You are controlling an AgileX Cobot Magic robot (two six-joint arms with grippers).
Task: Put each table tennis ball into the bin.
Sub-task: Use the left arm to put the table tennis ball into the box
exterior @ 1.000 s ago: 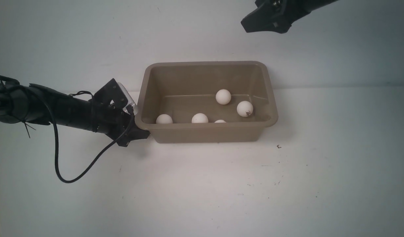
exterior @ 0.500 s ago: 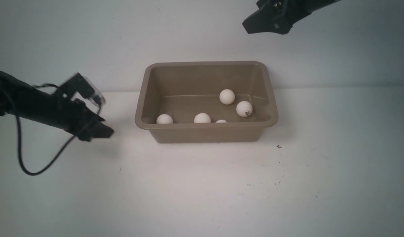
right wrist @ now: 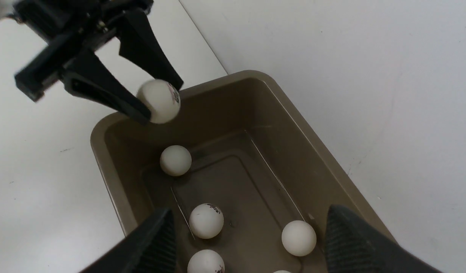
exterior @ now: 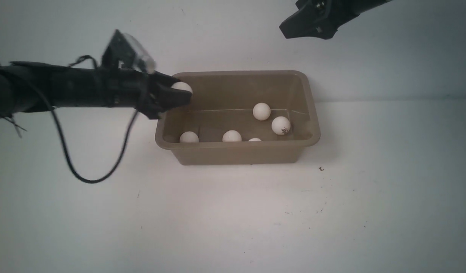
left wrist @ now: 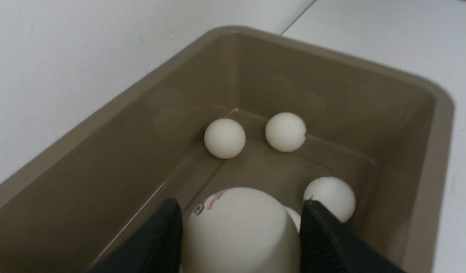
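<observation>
The taupe bin (exterior: 240, 144) stands mid-table with several table tennis balls on its floor, among them one near the right wall (exterior: 281, 125) and one at the front left (exterior: 189, 137). My left gripper (exterior: 181, 93) hovers over the bin's left rim, shut on another off-white ball (exterior: 181, 87). That held ball (left wrist: 238, 227) sits pinched between the black fingers (left wrist: 159, 242) in the left wrist view, its small print facing up. High over the bin's far right corner, my right gripper (exterior: 290, 29) is open with nothing in it (right wrist: 248, 212).
The bin's far wall stands against a pale back wall (exterior: 233, 38). A black cable (exterior: 85, 178) loops down from the left arm to just above the table. The right wrist view looks down into the bin (right wrist: 104, 151) and shows the left gripper (right wrist: 149, 104) with its ball.
My left gripper swung away from the table beside the bin's front left corner, rose, and now holds a ball over the left rim. The right arm has hardly moved.
</observation>
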